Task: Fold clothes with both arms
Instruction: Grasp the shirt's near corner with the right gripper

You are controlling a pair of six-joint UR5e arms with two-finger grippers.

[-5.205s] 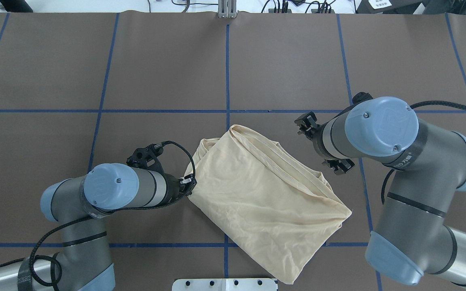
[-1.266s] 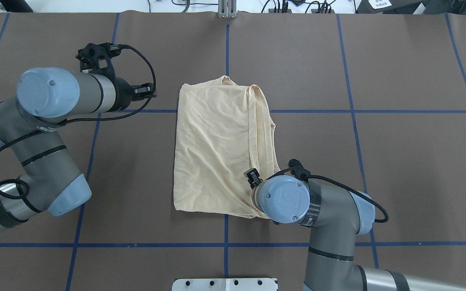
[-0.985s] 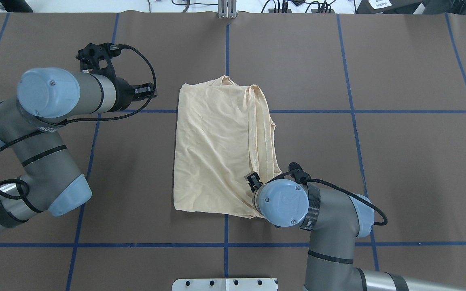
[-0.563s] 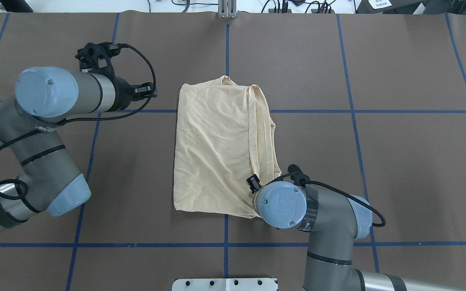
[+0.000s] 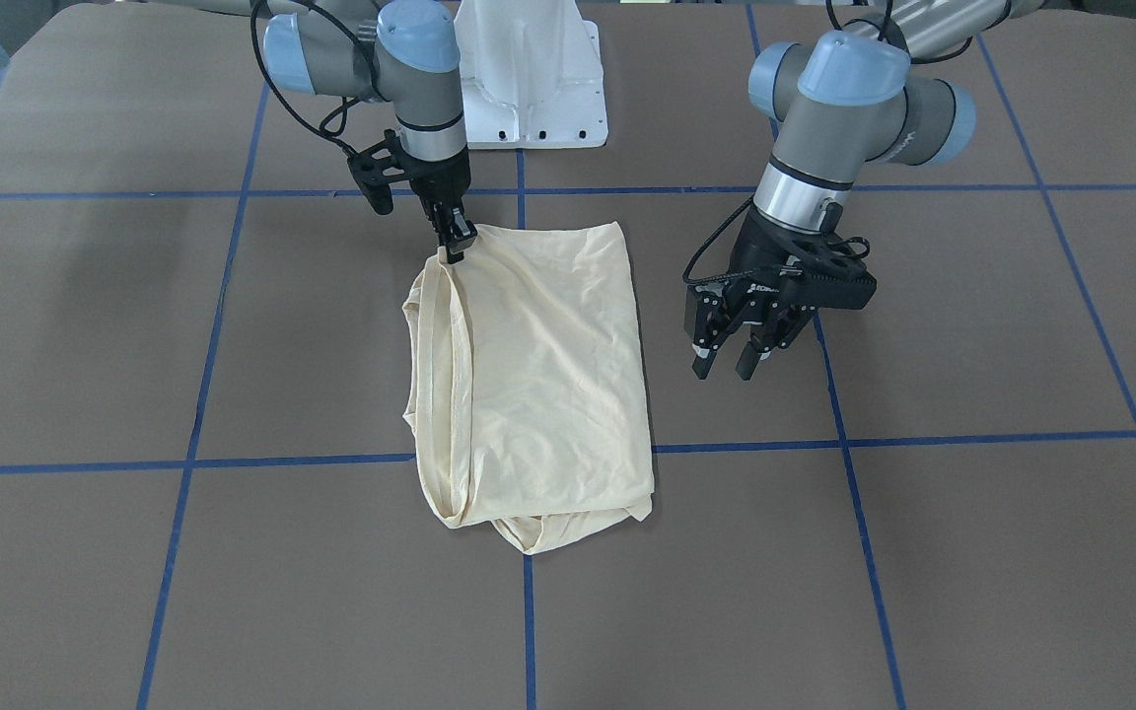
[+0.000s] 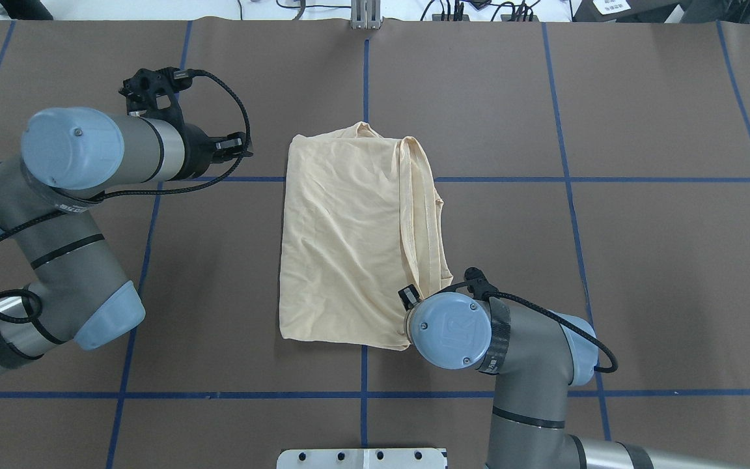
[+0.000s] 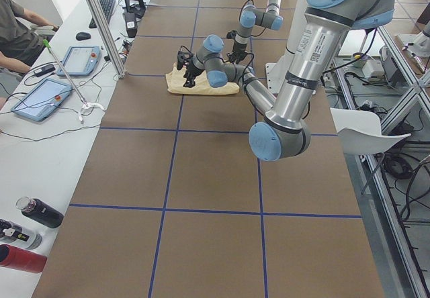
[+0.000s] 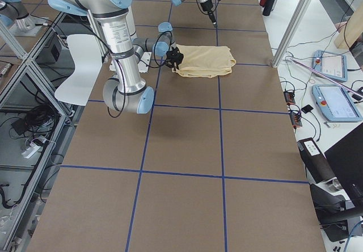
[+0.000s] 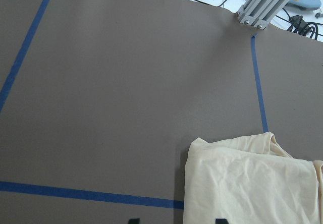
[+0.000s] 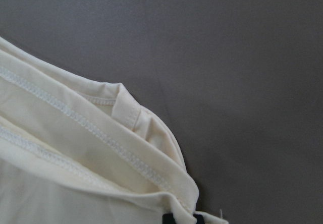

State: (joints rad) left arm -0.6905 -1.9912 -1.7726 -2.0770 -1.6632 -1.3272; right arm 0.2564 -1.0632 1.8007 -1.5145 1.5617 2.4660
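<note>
The clothes (image 5: 548, 375) are one pale cream shirt, folded into a tall rectangle at the table's middle (image 6: 349, 247), with its hems stacked along one long side. My right gripper (image 5: 453, 247) points straight down, closing on the shirt's corner nearest the robot. The right wrist view shows the hem layers (image 10: 75, 148) bunched at the gripper's (image 10: 182, 218) tips. My left gripper (image 5: 723, 370) hangs open above bare table beside the shirt's other long edge (image 6: 241, 147). In the left wrist view the shirt's far corner (image 9: 252, 183) lies ahead of it. No print shows.
Brown table cover (image 6: 609, 260) is crossed by blue tape lines. The white pedestal base (image 5: 529, 79) stands at the robot's edge, an aluminium post (image 6: 365, 16) at the far edge. A seated person (image 7: 20, 36) and tablets are at a side desk.
Five seconds ago the shirt lay slanted nearer the robot with both grippers beside it; now it lies straight and farther out. In the last second both arms crept slightly to the left.
</note>
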